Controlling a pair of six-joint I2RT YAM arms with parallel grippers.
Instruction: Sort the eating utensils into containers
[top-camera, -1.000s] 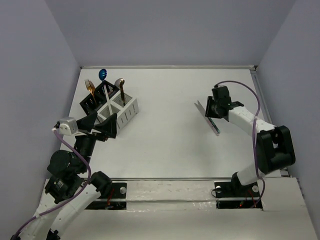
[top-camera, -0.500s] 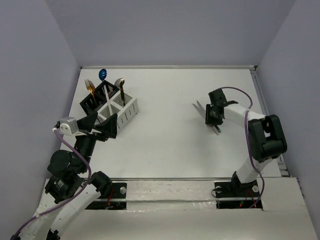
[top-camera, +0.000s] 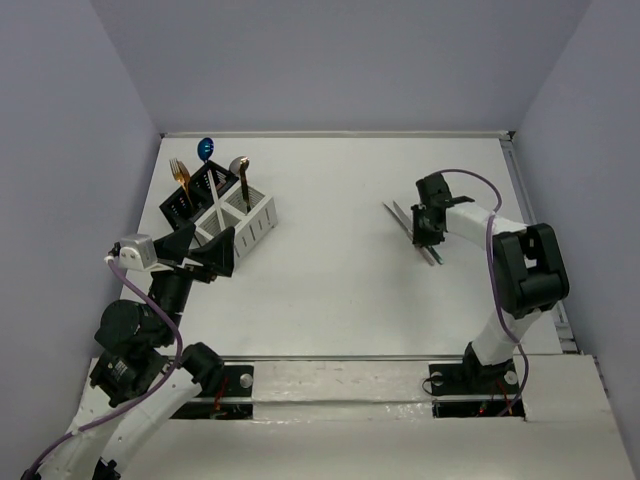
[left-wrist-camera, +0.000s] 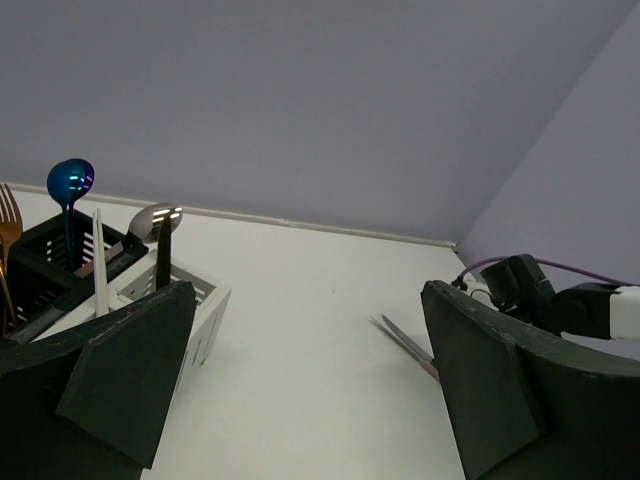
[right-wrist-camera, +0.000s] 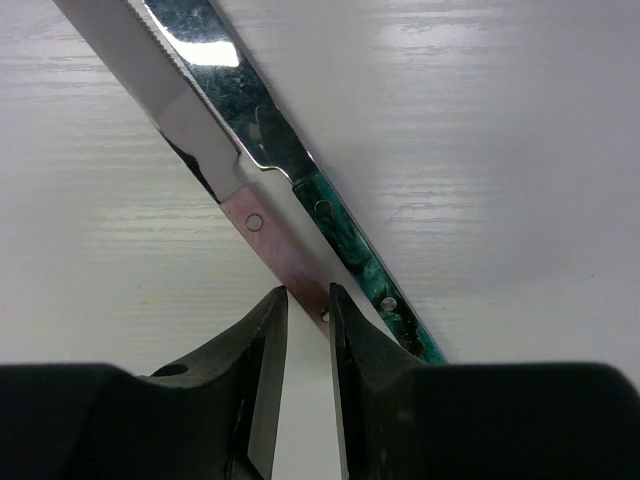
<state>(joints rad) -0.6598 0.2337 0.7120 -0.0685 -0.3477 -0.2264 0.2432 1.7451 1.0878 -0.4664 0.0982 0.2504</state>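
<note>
Two silver-bladed knives lie side by side on the table right of centre (top-camera: 412, 232). In the right wrist view one has a pink handle (right-wrist-camera: 275, 245), the other a green handle (right-wrist-camera: 350, 250). My right gripper (top-camera: 428, 230) is down over them, its jaws (right-wrist-camera: 308, 300) part open at the pink handle's end. The black caddy (top-camera: 188, 198) holds a blue spoon (top-camera: 205, 150), a gold fork (top-camera: 180, 172) and a silver spoon. The white caddy (top-camera: 250, 218) holds a white chopstick (left-wrist-camera: 98, 262). My left gripper (top-camera: 200, 246) hovers open and empty just in front of the caddies.
Both caddies stand at the far left of the white table, close to the left wall. A raised rail (top-camera: 515, 190) runs along the table's right edge, close behind the right arm. The knives also show in the left wrist view (left-wrist-camera: 405, 340).
My right gripper has swung in and lowered onto the knife handles, its wrist turned. The knives have shifted slightly left. The left arm has not moved.
</note>
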